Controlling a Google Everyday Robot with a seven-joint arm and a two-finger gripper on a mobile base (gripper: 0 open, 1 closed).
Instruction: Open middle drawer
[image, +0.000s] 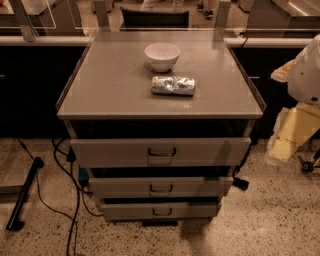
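Under bench (110, 95), middle drawer (161, 187) is located low-left of gripper (292, 136) at right edge; its opening cannot be told.

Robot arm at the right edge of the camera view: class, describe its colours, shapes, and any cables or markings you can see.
The robot arm has a smooth, rounded white shell. Below it, the gripper, right of the grey metal drawer cabinet, is pale cream-yellow with flat, blocky faces. No markings or cables can be made out on either.

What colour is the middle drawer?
The middle drawer is grey, shown best in the camera view. The gripper is at the right edge.
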